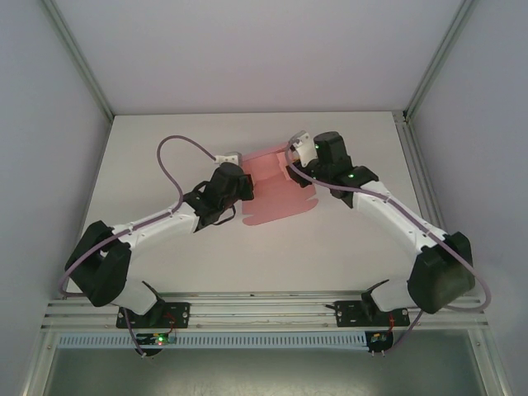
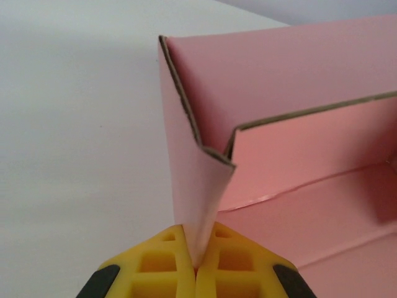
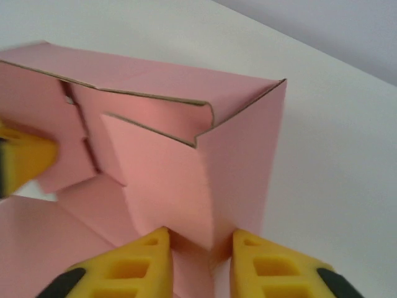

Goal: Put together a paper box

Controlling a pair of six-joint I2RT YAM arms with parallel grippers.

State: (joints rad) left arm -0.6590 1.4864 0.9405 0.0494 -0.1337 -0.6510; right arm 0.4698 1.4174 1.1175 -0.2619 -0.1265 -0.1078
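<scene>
the paper box [image 1: 272, 194] is seen held up above the white table [image 1: 165, 247], towards the far middle, between the two grippers. it is only partly formed: walls are raised at its far side, while a flat panel with a scalloped edge hangs above the table towards the arm bases.

the left gripper [image 1: 244, 185] is placed at the box's left end. in the left wrist view its yellow fingers [image 2: 167, 267] are pressed together, and a thin upright flap of the pink card is pinched between them. beyond the flap, a raised wall and a lower folded panel of the box [image 2: 298, 81] are shown, with brown cut edges along the top.

the right gripper [image 1: 295, 169] is set at the box's right end. in the right wrist view its fingers [image 3: 149, 264] are held a little apart, and a folded corner of the box [image 3: 242, 155] is taken in between them. both tips are seen at the card, but whether the corner is actually clamped cannot be told. a yellow finger [image 3: 25, 158] of the left gripper is seen at the far end of the box.
</scene>
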